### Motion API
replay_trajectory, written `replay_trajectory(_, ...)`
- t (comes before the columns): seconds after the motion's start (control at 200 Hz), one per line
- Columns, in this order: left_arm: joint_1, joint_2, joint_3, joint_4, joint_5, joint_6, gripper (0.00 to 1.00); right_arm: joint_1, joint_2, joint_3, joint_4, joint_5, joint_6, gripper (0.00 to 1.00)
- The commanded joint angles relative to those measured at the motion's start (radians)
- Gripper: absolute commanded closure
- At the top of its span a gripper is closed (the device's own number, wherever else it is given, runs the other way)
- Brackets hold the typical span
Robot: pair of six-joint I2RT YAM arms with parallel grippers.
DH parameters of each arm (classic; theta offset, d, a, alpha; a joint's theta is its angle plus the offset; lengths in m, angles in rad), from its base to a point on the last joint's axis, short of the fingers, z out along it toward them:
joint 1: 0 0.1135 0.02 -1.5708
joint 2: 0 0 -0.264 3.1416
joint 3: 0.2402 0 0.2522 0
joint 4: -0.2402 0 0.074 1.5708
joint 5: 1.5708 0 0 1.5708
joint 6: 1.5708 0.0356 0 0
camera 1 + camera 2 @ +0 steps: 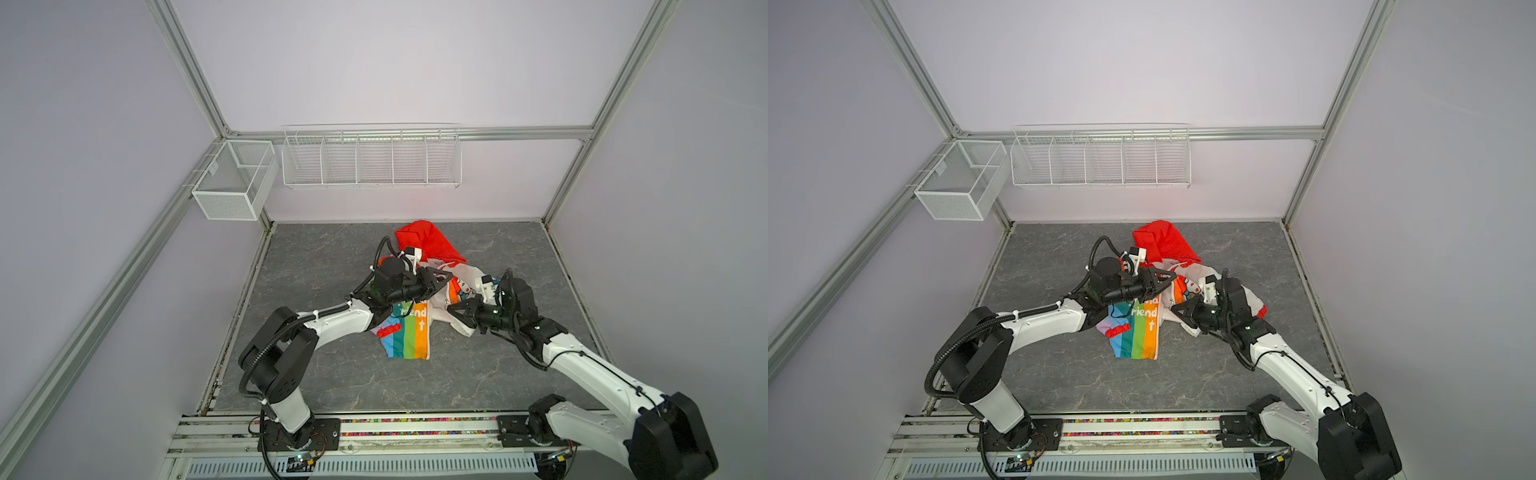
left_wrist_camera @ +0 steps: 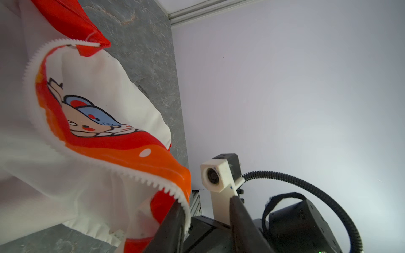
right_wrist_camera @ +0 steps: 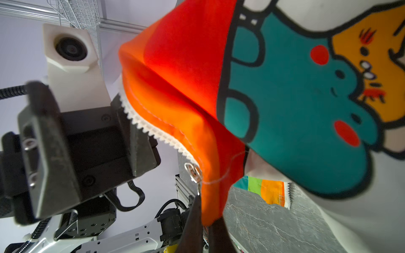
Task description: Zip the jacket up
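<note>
Spotting the jacket (image 1: pixel 409 332) bunched mid-table in both top views. Finding the left gripper (image 2: pixel 205 201) parted, empty, in the left wrist view, zipper teeth (image 2: pixel 140 177) draping one finger (image 2: pixel 171 227). Finding the right gripper (image 3: pixel 207 210) clamping the orange edge (image 3: pixel 175 114) beside the slider (image 3: pixel 193 172) in the right wrist view, nearest it.

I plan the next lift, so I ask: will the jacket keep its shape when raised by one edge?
Probably not: the jacket lies crumpled on the table, and it folds softly where the right hand pinches its edge. It seems light, as the thin cloth bunches easily. The zipper teeth curve freely, so that edge likely will not stay straight.
</note>
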Motion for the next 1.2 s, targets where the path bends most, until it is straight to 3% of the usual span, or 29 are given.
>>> replay_trajectory(0.0,-0.018,0.034,-0.023,0.083,0.032,-0.058,0.64,-0.002,-0.011,0.012,-0.012,-0.006,0.018,0.94)
replay_trajectory(0.31,-0.021,0.037,-0.086,0.061,0.003,-0.048,0.62,-0.004,-0.075,0.02,-0.074,0.019,-0.007,0.94)
replay_trajectory(0.685,-0.029,0.101,-0.032,0.144,0.076,-0.087,0.64,-0.005,-0.085,0.016,-0.075,0.007,-0.005,0.94)
replay_trajectory(0.795,-0.028,0.129,-0.025,0.197,0.085,-0.114,0.76,-0.005,-0.098,0.016,-0.092,0.006,-0.014,0.94)
replay_trajectory(0.91,-0.027,0.118,-0.018,0.188,0.075,-0.103,1.0,-0.006,-0.105,0.017,-0.112,0.01,-0.026,0.94)
replay_trajectory(0.98,-0.027,0.098,-0.011,0.153,0.066,-0.078,1.0,-0.008,-0.103,0.017,-0.113,0.012,-0.031,0.93)
replay_trajectory(1.195,-0.027,0.069,-0.011,0.099,0.058,-0.047,1.0,-0.016,-0.097,0.023,-0.071,0.011,-0.015,0.73)
